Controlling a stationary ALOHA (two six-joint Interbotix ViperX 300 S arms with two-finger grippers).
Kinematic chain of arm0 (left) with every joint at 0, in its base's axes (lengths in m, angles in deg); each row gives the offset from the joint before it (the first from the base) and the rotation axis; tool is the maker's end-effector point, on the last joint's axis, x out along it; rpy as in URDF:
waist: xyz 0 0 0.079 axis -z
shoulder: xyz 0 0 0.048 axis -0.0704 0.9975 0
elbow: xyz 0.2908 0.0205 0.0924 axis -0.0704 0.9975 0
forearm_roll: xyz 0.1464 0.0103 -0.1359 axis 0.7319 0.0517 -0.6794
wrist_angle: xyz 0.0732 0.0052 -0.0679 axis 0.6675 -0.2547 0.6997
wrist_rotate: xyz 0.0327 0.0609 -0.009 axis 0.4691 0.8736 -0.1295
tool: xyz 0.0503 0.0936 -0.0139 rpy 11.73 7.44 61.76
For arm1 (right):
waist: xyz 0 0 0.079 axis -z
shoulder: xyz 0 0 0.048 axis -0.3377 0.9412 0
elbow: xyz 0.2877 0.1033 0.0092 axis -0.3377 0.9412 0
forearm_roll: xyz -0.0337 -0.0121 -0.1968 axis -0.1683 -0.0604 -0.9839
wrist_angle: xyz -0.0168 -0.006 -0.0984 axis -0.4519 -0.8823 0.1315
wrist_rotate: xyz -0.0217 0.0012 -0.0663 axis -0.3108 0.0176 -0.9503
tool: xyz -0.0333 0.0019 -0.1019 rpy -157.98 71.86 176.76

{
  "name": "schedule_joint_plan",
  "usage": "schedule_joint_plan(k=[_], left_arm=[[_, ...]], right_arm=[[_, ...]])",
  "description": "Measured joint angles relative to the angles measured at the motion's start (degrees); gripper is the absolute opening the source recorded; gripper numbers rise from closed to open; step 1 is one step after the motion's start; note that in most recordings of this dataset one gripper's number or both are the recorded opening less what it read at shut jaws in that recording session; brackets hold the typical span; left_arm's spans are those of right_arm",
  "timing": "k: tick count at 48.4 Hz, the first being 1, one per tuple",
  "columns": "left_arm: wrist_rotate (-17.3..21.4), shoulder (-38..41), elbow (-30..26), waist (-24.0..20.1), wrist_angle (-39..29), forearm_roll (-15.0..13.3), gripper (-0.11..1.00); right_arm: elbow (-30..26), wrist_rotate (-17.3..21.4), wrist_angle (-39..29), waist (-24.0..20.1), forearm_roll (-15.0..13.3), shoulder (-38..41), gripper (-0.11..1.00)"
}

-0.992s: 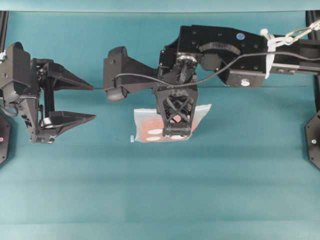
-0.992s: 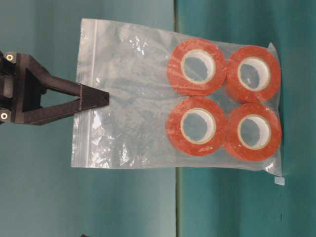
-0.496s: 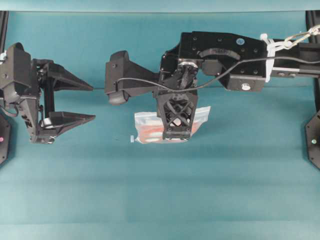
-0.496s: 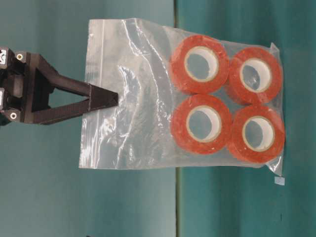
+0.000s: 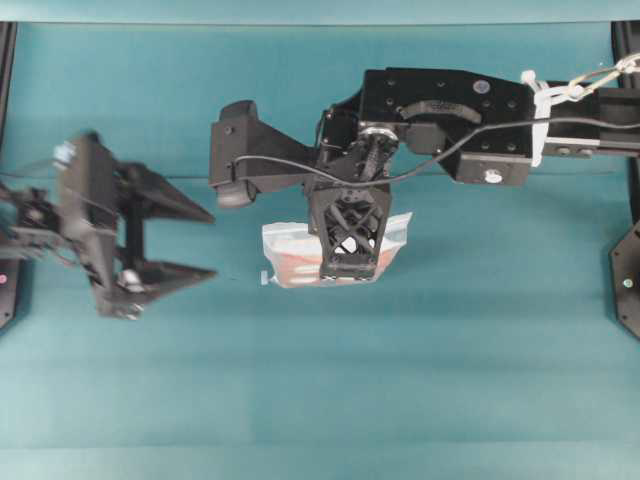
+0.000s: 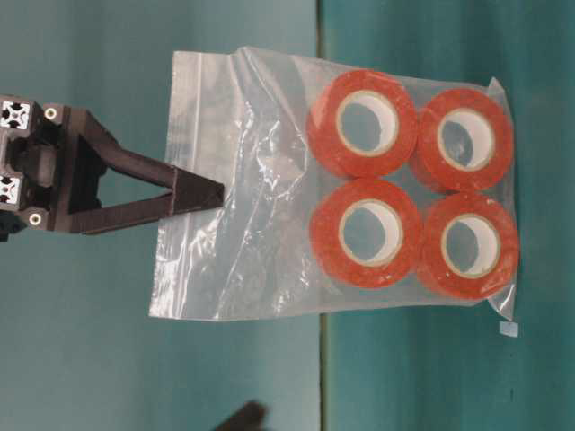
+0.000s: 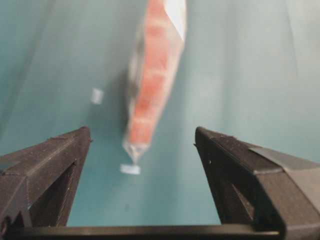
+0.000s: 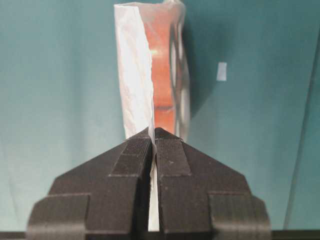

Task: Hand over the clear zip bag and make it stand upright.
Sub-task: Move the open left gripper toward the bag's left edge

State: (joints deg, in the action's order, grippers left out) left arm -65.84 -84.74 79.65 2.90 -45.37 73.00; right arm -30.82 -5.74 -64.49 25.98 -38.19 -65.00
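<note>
Right hand [image 8: 152,137] pinches the clear zip bag [image 6: 269,180] near its zip edge; the bag rests on the worktop [image 5: 320,400]. Left hand [image 7: 142,145] gapes wide nearby. Film soft, slippery; tape rolls [image 6: 409,189] bottom-heavy. Best hold: empty film above the rolls.

The clear zip bag [image 5: 290,255] rests on the table under the right end effector [image 5: 347,262], left end effector [image 5: 165,240] to its left.

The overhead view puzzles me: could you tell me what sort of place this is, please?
Probably a lab robot workcell: two black arms over a teal table, the right gripper pinching a clear zip bag of orange tape rolls.
</note>
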Motion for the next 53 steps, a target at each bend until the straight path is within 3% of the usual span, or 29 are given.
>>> schedule_joint_plan(k=[21, 53], left_arm=[[0.09, 17.23, -4.92, 0.0, 7.12, 0.09, 0.92], [0.53, 31.73, -13.89, 0.0, 15.64, 0.0, 0.92]], right_arm=[[0.88, 0.0, 0.44, 0.53, -0.09, -0.26, 0.03], [1.32, 0.0, 1.32, 0.53, 0.0, -0.53, 0.03]])
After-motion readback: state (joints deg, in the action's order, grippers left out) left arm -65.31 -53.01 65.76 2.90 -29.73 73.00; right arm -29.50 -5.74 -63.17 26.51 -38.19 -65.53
